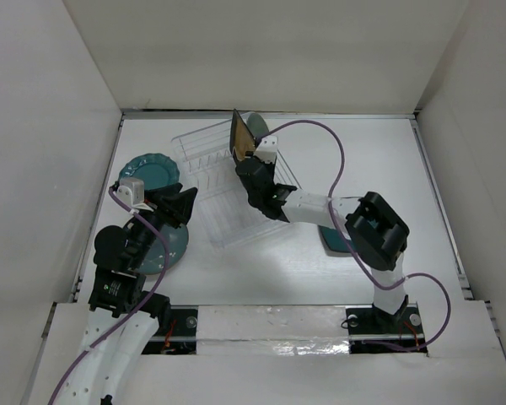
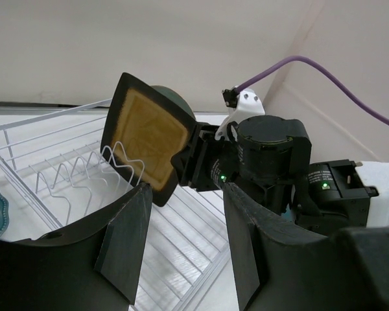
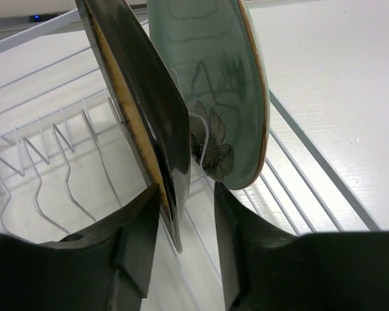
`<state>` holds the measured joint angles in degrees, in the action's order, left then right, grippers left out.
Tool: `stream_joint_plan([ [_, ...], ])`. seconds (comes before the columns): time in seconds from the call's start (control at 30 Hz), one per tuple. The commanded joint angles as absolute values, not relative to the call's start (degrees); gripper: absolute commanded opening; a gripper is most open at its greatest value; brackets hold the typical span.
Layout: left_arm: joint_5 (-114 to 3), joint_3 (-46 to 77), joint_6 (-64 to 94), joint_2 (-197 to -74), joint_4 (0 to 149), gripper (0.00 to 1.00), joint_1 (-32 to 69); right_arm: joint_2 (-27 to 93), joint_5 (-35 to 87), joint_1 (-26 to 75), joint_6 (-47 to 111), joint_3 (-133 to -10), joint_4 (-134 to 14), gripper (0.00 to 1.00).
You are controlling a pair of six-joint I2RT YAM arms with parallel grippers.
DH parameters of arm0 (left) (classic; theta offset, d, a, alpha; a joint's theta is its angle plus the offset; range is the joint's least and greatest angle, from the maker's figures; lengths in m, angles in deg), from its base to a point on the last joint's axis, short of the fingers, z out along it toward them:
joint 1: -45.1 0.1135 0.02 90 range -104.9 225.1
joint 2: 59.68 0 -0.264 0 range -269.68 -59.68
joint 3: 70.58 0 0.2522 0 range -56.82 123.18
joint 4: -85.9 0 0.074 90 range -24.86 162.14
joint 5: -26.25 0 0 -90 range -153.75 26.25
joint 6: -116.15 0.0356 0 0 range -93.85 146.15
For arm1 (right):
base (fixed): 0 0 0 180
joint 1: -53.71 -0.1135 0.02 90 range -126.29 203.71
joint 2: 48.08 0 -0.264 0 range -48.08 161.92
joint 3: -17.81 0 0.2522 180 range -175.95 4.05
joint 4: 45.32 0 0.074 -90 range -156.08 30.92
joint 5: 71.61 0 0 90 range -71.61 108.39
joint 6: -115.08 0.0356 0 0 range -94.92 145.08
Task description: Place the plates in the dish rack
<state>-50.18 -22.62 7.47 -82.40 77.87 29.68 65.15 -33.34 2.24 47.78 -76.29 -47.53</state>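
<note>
The clear dish rack lies mid-table. The square mustard-yellow plate stands on edge in it, with the pale green floral plate upright just behind. My right gripper is open, its jaws on either side of the mustard plate's lower edge; the left finger is against it and a gap shows at the right finger. My left gripper is open and empty above the round teal-blue plate. The scalloped teal plate lies left of the rack. The dark teal plate is partly hidden under the right arm.
White walls close in the table at the left, back and right. Rows of wire pegs stand free to the left of the mustard plate. In the left wrist view the right arm's wrist is close ahead, beside the rack.
</note>
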Motion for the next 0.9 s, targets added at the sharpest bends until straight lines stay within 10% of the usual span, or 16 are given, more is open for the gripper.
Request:
stream_joint_plan([
  [0.0, -49.16, -22.36, 6.99, -82.00, 80.93, 0.45, 29.37, 59.95, -32.33, 1.76, 51.09, -75.76, -48.17, 0.46],
  [0.3, -49.68, -22.10, 7.43, -81.04, 80.66, 0.45, 29.37, 44.32, -29.69, 1.15, 50.12, -66.46, -49.41, 0.66],
  [0.4, -49.77, -22.10, 7.69, -80.86, 80.40, 0.34, 29.37, 34.65, -30.22, 1.15, 53.80, -56.36, -51.07, 0.44],
  [0.47, -49.77, -22.19, 7.87, -80.51, 80.40, 0.18, 28.76, 26.94, -29.34, 2.46, 58.62, -47.40, -52.57, 0.00],
  [0.57, -49.68, -22.27, 7.87, -80.33, 80.57, 0.00, 28.76, 16.22, -28.55, 2.99, 67.04, -36.52, -59.06, 0.00],
  [0.7, -49.33, -22.27, 7.78, -80.24, 80.75, 0.00, 28.23, 3.80, -26.36, 4.49, 80.77, -25.07, -72.84, 0.00],
  [0.87, -49.68, -22.19, 7.78, -79.98, 80.58, 0.00, 28.23, -8.16, -23.37, 5.19, 99.13, -15.48, -84.46, 0.37],
])
